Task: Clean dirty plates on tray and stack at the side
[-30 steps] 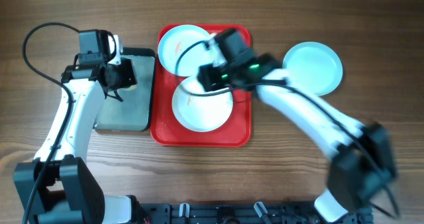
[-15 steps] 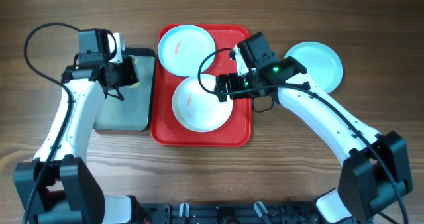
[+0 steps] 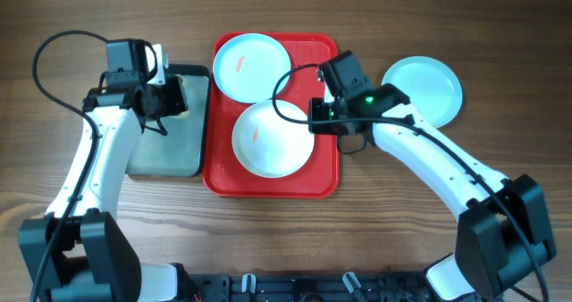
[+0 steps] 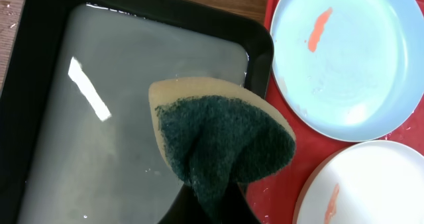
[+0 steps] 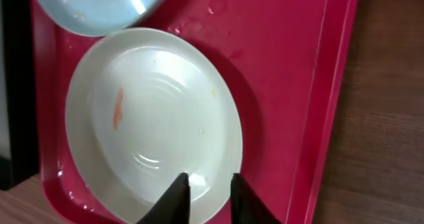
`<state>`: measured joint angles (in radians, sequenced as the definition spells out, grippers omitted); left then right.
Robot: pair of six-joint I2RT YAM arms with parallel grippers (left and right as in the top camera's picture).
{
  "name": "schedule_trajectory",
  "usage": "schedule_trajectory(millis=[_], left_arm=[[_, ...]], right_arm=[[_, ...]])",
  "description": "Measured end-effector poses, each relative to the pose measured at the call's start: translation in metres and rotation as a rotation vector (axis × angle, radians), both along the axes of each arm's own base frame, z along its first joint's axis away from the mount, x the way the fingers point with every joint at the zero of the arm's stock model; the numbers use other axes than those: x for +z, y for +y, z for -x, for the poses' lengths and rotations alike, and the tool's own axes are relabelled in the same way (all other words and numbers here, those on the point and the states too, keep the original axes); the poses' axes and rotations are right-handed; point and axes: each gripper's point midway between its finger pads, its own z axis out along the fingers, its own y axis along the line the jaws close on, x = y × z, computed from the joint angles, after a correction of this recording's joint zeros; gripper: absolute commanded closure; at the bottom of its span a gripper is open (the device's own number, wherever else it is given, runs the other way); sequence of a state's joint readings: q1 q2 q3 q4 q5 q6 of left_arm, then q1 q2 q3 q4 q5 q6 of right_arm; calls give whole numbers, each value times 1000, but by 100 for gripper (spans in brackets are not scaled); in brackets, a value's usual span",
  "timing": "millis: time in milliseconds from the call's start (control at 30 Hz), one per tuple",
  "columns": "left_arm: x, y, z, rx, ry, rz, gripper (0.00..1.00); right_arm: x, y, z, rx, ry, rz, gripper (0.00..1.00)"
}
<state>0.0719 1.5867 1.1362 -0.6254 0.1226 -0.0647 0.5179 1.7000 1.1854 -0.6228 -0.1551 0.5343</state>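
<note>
Though I count three plates, only the white plate [image 5: 152,118] and one turquoise plate [image 3: 250,65] lie on the red tray [image 5: 291,85]; the second turquoise plate [image 3: 423,89] rests right of it. My right gripper [image 5: 209,194], narrowly parted and empty, hovers at the white plate's rim. Left of the tray, my left gripper [image 4: 212,207] clamps one sponge [image 4: 222,141].

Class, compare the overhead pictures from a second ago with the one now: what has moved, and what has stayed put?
The right gripper swung from over the upper turquoise plate, rightward and toward the robot, to the white plate's right rim; its jaws stand apart, holding nothing. Unchanged: the left gripper clamped on the sponge over the dark tray, the red tray, the plate on the table.
</note>
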Motion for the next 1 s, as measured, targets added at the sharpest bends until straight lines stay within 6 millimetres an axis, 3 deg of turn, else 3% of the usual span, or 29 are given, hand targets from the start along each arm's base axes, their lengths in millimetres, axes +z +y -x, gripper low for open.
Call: schedule_trajectory(millis=[333, 733, 867, 1000], left_arm=[[0, -1, 0, -3, -1, 5, 96], [0, -1, 0, -3, -1, 5, 96], [0, -1, 0, -3, -1, 5, 96], [0, -1, 0, -3, -1, 5, 96]], right_arm=[[-34, -3, 5, -38, -21, -26, 59], [-39, -2, 3, -63, -27, -44, 60], [-53, 1, 2, -67, -4, -44, 64], [-63, 3, 3, -75, 24, -50, 75]])
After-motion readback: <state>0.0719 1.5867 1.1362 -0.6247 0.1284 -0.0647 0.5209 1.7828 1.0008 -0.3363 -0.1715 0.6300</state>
